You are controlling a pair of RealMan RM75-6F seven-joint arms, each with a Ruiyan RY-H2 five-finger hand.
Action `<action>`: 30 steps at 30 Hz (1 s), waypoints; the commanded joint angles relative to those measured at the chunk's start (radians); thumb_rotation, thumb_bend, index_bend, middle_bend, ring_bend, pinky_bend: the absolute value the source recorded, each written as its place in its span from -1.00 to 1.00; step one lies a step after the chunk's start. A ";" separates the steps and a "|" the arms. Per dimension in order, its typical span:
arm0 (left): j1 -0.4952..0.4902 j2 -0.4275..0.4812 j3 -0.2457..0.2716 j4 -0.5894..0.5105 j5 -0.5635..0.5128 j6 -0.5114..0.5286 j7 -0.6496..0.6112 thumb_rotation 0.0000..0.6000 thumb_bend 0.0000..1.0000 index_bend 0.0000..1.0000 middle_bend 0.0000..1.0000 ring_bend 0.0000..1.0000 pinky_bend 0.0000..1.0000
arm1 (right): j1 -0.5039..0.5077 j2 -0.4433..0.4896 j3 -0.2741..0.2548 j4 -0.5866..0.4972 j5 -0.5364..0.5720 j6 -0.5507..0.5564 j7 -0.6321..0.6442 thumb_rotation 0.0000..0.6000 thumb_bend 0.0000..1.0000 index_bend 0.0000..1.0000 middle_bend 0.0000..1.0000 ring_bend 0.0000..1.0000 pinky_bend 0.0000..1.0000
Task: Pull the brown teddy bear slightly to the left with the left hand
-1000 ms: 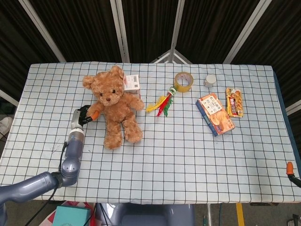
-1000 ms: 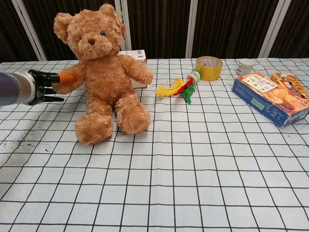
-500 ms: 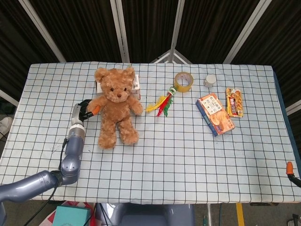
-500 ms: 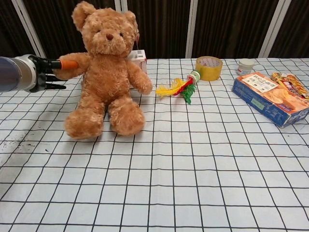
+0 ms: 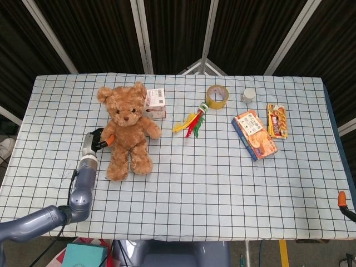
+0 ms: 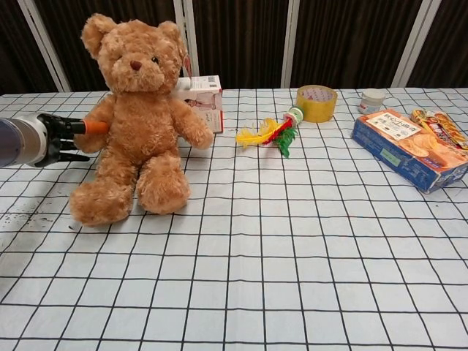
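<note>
The brown teddy bear (image 5: 125,130) sits upright on the checked tablecloth at the left, and shows large in the chest view (image 6: 135,124). My left hand (image 5: 98,140) grips the bear's arm from the left side; its dark fingers and an orange fingertip (image 6: 95,127) press into the fur. The rest of that hand (image 6: 62,137) lies low over the cloth. Of my right hand only an orange tip (image 5: 342,197) shows at the right edge of the head view, off the table; how it is held is hidden.
A white box (image 5: 155,103) stands just behind the bear's right side. Further right lie a feather toy (image 5: 192,122), a tape roll (image 5: 217,96), a small jar (image 5: 248,95), a cracker box (image 5: 254,135) and a snack pack (image 5: 277,120).
The bear has shifted left and a little toward the table's front, held by its arm, and the white box behind it is now more exposed. My left hand hardly moved.
</note>
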 commanded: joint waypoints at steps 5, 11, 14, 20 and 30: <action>-0.010 -0.007 -0.027 -0.002 0.014 0.009 -0.005 1.00 0.05 -0.09 0.07 -0.74 -0.74 | 0.001 -0.002 0.001 0.004 0.004 -0.003 0.003 1.00 0.02 -0.92 -0.77 -0.53 -0.71; -0.020 0.001 -0.049 -0.024 0.015 0.038 0.009 1.00 0.05 -0.09 0.08 -0.74 -0.74 | 0.003 -0.002 0.000 0.004 0.002 -0.007 0.005 1.00 0.02 -0.92 -0.77 -0.53 -0.71; -0.020 0.000 -0.049 -0.023 0.004 0.039 0.015 1.00 0.05 -0.09 0.08 -0.74 -0.74 | 0.003 -0.003 -0.001 0.006 0.002 -0.008 0.004 1.00 0.02 -0.92 -0.77 -0.53 -0.71; -0.012 -0.019 -0.027 0.016 -0.017 0.016 0.026 1.00 0.05 -0.09 0.08 -0.74 -0.74 | 0.002 -0.002 0.001 0.007 0.005 -0.006 0.007 1.00 0.02 -0.92 -0.77 -0.53 -0.71; -0.020 -0.010 -0.061 0.004 -0.003 0.020 0.023 1.00 0.05 -0.08 0.08 -0.74 -0.74 | 0.003 -0.003 0.000 0.009 0.006 -0.009 0.001 1.00 0.02 -0.92 -0.77 -0.53 -0.71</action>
